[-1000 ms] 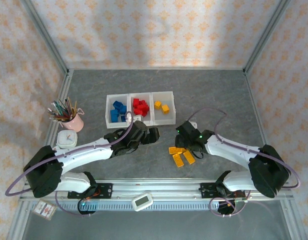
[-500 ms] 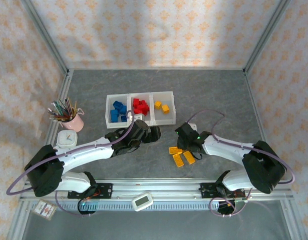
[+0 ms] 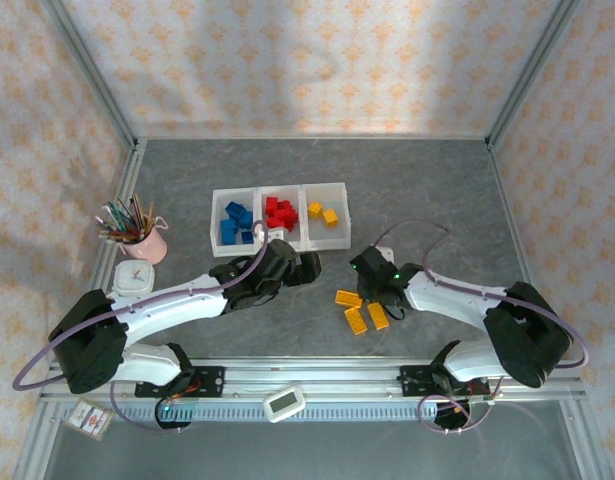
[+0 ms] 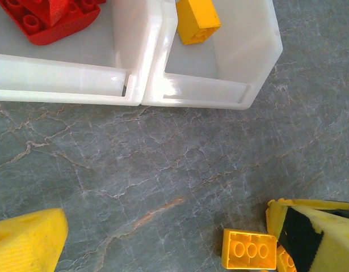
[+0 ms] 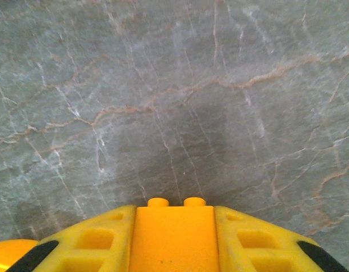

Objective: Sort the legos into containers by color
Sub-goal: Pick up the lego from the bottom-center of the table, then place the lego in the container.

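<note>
— What has just changed?

— The right gripper (image 5: 174,241) has closed over the last second. It now pinches a yellow brick (image 5: 173,218) between its pads, studs facing forward. In the top view one brick fewer lies in the pile than a moment ago. I can't tell whether the held brick is off the desk (image 3: 437,190) yet.

— And the other arm?

— The left gripper (image 4: 171,243) has stayed wide open and holds nothing. It hangs just in front of the bins (image 3: 302,215).

— What does that mean for the sorting?

— The blue bricks (image 3: 235,222) are in the left bin and the red bricks (image 3: 279,213) in the middle one. Two yellow ones sit in the right bin. Three loose yellow bricks (image 3: 355,320) remain on the desk near the right gripper. I'd say the job is near its end, and the held brick goes to the right bin next.

— The surroundings?

— The desk is grey and veined like stone. A pink cup of pencils (image 3: 145,243) stands at its left. The walls (image 3: 307,60) are pale with an orange pattern, inside a metal frame (image 3: 92,80).
</note>
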{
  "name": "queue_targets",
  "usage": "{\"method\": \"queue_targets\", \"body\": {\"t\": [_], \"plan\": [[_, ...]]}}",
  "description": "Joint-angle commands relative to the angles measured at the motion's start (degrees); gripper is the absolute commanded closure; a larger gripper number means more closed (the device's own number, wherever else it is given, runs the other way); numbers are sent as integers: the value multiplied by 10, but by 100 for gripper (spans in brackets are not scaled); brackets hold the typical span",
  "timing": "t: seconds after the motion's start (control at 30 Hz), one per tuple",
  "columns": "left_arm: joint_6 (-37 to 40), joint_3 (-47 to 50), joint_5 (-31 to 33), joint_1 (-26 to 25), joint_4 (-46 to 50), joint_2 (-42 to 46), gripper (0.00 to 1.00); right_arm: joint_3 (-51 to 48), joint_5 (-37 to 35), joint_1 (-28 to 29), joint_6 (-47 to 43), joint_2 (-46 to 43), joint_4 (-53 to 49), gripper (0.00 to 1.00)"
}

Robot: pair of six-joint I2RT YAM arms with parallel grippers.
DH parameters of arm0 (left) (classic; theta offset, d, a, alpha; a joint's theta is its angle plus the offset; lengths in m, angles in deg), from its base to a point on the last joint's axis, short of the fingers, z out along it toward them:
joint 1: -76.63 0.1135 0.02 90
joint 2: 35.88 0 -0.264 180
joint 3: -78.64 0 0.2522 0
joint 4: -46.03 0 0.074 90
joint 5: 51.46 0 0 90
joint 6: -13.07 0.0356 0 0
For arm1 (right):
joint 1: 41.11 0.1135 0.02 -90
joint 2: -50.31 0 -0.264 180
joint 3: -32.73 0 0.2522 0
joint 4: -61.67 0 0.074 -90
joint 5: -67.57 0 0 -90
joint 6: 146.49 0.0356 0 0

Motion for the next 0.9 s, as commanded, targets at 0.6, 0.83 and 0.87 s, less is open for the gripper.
{"method": "queue_targets", "body": {"t": [0.6,0.83,0.87], "plan": [[25,5,60,100,35,126,1,386,-55,-32,-150,254,67,62],[30,2,52,103,42,124,1,418,-38,-34,-166,261,68,49],[30,0,50,103,44,124,1,416,-37,-33,-165,255,63,49]]}}
